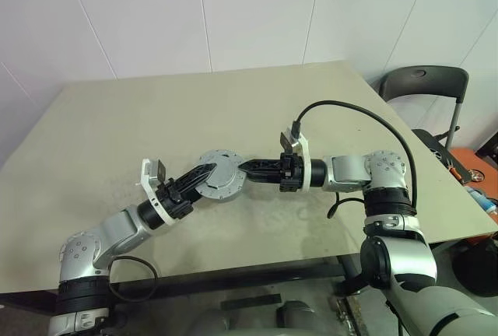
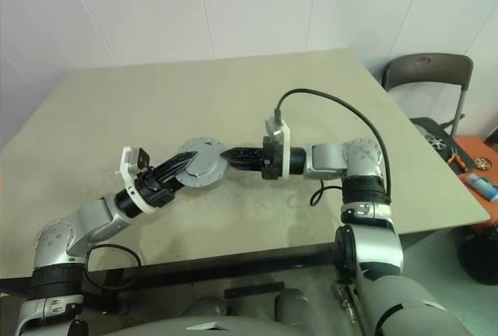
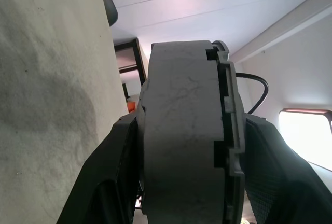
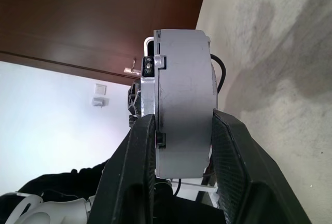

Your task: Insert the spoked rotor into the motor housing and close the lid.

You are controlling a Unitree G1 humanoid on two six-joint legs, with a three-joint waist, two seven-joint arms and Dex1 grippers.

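- the right end effector [image 1: 247, 169] points level toward the other arm, its two black fingers [image 4: 233, 156] pinched on the thick grey edge of the motor housing [image 1: 220, 174].
- the left end effector [image 1: 204, 173] comes in from the opposite side; its fingers [image 3: 116, 167] straddle the same disc, right against both faces.
- between the two tips the housing is held well above the beige worktop [image 1: 117, 126], the flat grey-silver lid [image 3: 231, 130] seated on one face.
- beyond the right arm, past the worktop's corner, stands a dark chair [image 1: 424, 83].
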